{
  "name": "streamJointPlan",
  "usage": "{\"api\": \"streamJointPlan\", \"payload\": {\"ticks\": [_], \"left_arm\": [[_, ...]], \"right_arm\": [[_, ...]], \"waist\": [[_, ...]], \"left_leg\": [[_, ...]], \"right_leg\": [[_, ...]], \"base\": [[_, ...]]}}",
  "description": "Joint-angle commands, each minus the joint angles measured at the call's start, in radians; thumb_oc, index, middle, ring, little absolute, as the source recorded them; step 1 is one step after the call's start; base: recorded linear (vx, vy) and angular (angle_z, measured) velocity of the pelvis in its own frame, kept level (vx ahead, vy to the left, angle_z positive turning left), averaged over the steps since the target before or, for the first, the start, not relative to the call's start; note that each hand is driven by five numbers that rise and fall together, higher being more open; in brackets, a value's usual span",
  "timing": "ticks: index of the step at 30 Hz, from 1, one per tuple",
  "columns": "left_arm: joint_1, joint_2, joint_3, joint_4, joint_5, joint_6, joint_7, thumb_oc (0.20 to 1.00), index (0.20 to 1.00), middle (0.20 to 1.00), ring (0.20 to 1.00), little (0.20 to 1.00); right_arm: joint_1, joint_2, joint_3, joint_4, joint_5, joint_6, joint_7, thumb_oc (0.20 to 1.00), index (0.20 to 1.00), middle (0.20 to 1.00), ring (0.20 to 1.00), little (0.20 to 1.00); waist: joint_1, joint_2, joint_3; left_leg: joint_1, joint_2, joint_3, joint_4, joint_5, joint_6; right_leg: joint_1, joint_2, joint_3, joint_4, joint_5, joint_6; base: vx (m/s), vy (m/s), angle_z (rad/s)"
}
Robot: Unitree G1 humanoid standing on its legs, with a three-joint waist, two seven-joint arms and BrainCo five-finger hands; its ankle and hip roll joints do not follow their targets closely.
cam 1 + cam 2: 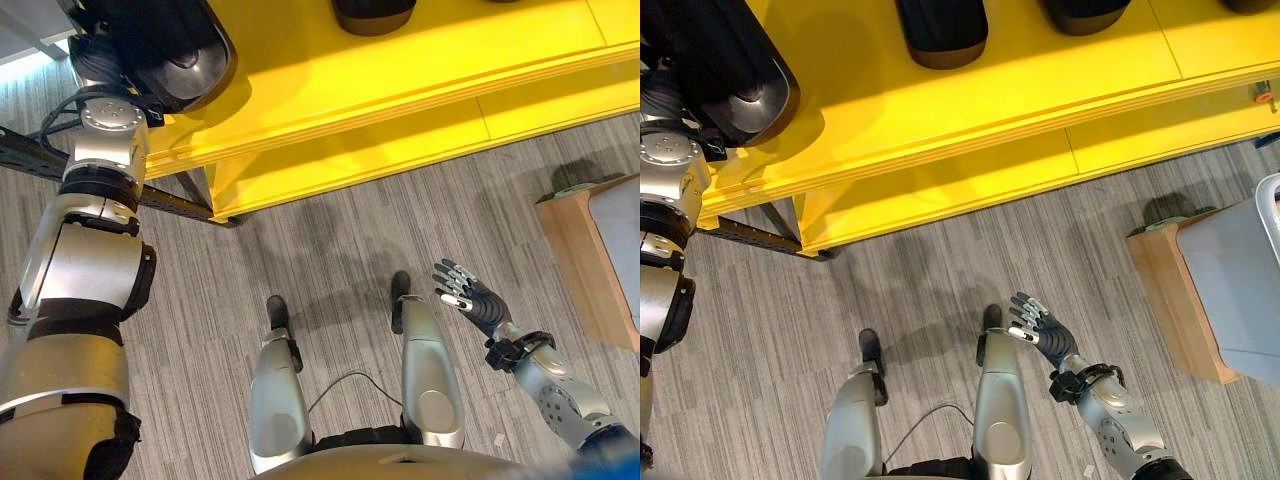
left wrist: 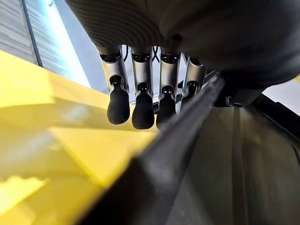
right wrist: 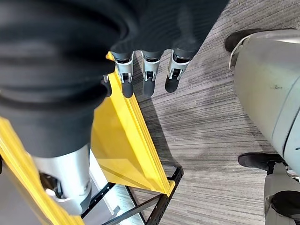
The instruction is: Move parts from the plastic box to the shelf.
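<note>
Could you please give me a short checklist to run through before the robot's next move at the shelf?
1. Left hand has a firm hold on the black part: cannot tell; its fingers rest along the part's edge, but the grip itself is hidden.
2. Black part is over the yellow shelf: ok; it hangs over the shelf's left end.
3. Room on the shelf around it: ok; the nearest other black part lies well to its right.
4. Right hand is free: ok; fingers relaxed, holding nothing, low over the floor.
5. Plastic box within reach for the next part: cannot tell; it stands on a wooden stand to the robot's right.
</note>
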Motion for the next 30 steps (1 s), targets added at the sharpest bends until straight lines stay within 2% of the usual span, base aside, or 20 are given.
{"api": "streamJointPlan", "payload": {"ticks": [1, 7, 8, 9, 23, 30], "left_arm": [[-0.085, 0.067, 0.021, 0.004, 0.039, -0.051, 0.027, 0.2, 0.2, 0.2, 0.2, 0.2], [-0.089, 0.056, 0.027, 0.006, 0.028, -0.055, 0.029, 0.2, 0.2, 0.2, 0.2, 0.2], [-0.089, 0.055, 0.027, 0.005, 0.021, -0.057, 0.029, 0.878, 0.878, 0.878, 0.878, 0.878], [-0.089, 0.055, 0.027, 0.005, 0.021, -0.057, 0.029, 1.0, 1.0, 1.0, 1.0, 1.0], [-0.083, 0.053, 0.038, 0.007, 0.005, -0.06, 0.021, 1.0, 1.0, 1.0, 1.0, 1.0], [-0.078, 0.046, 0.056, 0.003, -0.068, -0.077, 0.013, 1.0, 1.0, 1.0, 1.0, 1.0]], "right_arm": [[0.035, 0.022, -0.019, 0.011, 0.019, -0.025, 0.014, 1.0, 1.0, 1.0, 1.0, 1.0], [0.032, 0.021, -0.017, 0.012, 0.021, -0.025, 0.015, 1.0, 1.0, 1.0, 1.0, 1.0], [0.033, 0.023, -0.018, 0.015, 0.021, -0.026, 0.013, 1.0, 1.0, 1.0, 1.0, 1.0], [0.033, 0.023, -0.018, 0.015, 0.021, -0.026, 0.013, 1.0, 1.0, 1.0, 1.0, 1.0], [0.037, 0.022, -0.023, 0.022, 0.025, -0.026, 0.014, 1.0, 1.0, 1.0, 1.0, 1.0], [0.037, 0.023, -0.026, 0.026, 0.025, -0.025, 0.005, 1.0, 1.0, 1.0, 1.0, 1.0]], "waist": [[0.01, -0.046, -0.047], [0.011, -0.045, -0.05], [0.009, -0.046, -0.049], [0.009, -0.046, -0.049], [0.01, -0.046, -0.05], [0.009, -0.045, -0.053]], "left_leg": [[-0.072, 0.082, -0.071, 0.095, -0.027, -0.022], [-0.073, 0.083, -0.068, 0.096, -0.027, -0.023], [-0.074, 0.083, -0.069, 0.098, -0.028, -0.023], [-0.074, 0.083, -0.069, 0.098, -0.028, -0.023], [-0.08, 0.084, -0.072, 0.11, -0.031, -0.023], [-0.083, 0.084, -0.073, 0.119, -0.034, -0.022]], "right_leg": [[0.109, -0.064, -0.004, -0.155, 0.108, 0.1], [0.108, -0.062, -0.002, -0.154, 0.107, 0.102], [0.107, -0.062, -0.002, -0.152, 0.108, 0.101], [0.106, -0.062, -0.002, -0.152, 0.108, 0.101], [0.102, -0.064, 0.005, -0.142, 0.106, 0.101], [0.102, -0.063, 0.007, -0.137, 0.105, 0.101]], "base": [[0.0, 0.0, 0.0], [0.0, 0.0, 0.0], [0.0, 0.0, 0.0], [0.0, 0.0, 0.0], [0.0, 0.0, 0.0], [0.0, 0.0, 0.0]]}}
